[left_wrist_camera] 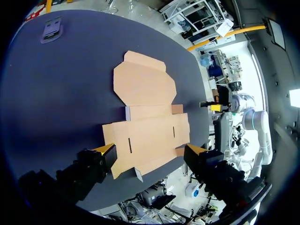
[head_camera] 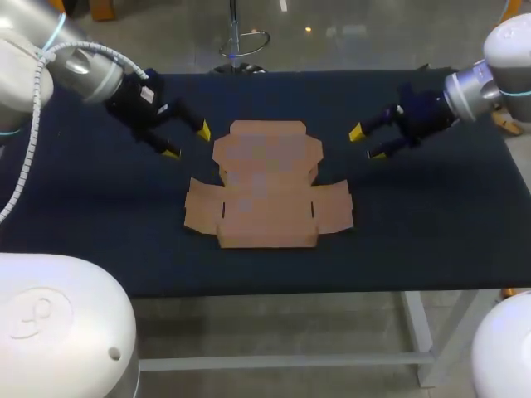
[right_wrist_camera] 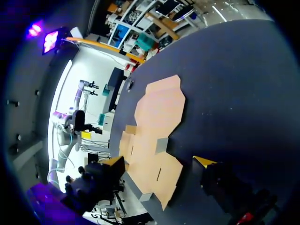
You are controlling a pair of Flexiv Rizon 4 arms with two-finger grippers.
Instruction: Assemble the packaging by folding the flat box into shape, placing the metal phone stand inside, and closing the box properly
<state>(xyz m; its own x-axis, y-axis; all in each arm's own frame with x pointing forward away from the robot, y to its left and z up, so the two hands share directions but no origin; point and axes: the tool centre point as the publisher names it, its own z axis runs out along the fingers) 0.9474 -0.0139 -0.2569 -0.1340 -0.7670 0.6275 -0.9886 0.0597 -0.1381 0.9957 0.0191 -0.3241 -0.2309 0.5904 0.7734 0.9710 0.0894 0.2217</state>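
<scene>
Right, flat box (head_camera: 267, 184) lies mid-table. Left gripper (head_camera: 187, 142) and right gripper (head_camera: 365, 143) both spread, empty, flanking its far end. I'd take the side flaps evenly, both sides together.

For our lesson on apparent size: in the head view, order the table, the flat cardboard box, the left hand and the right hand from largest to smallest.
1. table
2. flat cardboard box
3. left hand and right hand: these look about alike, so I will not rank one above the other.
</scene>
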